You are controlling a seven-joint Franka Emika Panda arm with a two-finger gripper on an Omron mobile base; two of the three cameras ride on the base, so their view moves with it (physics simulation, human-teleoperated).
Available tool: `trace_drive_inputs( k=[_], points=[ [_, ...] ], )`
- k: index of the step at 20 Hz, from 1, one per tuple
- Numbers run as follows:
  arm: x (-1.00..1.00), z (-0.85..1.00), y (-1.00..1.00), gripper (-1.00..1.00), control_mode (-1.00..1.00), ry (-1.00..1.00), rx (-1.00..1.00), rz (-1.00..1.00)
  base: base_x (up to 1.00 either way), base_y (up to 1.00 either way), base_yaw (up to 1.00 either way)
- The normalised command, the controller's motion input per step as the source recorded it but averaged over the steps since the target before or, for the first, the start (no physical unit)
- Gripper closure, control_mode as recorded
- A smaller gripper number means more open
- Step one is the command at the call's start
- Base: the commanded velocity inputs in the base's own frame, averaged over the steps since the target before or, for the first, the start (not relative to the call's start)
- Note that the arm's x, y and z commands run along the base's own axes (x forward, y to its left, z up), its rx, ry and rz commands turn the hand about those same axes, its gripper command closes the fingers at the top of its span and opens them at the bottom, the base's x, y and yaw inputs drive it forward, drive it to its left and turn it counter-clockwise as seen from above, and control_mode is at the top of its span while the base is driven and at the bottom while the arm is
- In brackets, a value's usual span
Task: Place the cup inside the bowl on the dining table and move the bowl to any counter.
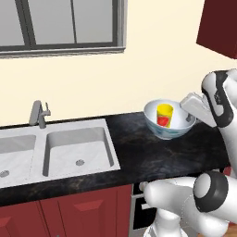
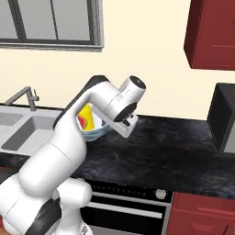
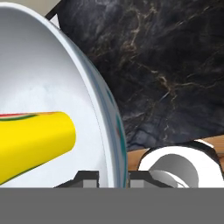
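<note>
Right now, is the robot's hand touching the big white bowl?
Touching. In the hand view the gripper pinches the bowl rim between its fingertips.

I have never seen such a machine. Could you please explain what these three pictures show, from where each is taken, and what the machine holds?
This is a white robot arm in a simulated kitchen. Two pictures come from cameras behind the arm, on its left and its right; the third looks along its hand. The gripper is shut on the rim of the bowl, one finger inside and one outside. The yellow cup stands in the bowl. The bowl is over the black counter, beside the white sink; whether it rests there, I cannot tell.
</note>
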Motion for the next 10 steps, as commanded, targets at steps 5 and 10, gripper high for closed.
trace_drive_inputs(
  k=[5,10],
  points=[
    [0.23,-0.12,-0.2,1.0,-1.0,0.0,-0.03,0.0,0.0,0.0,0.0],
    [0.22,-0.17,-0.13,1.0,-1.0,0.0,-0.03,0.0,0.0,0.0,0.0]
  ],
)
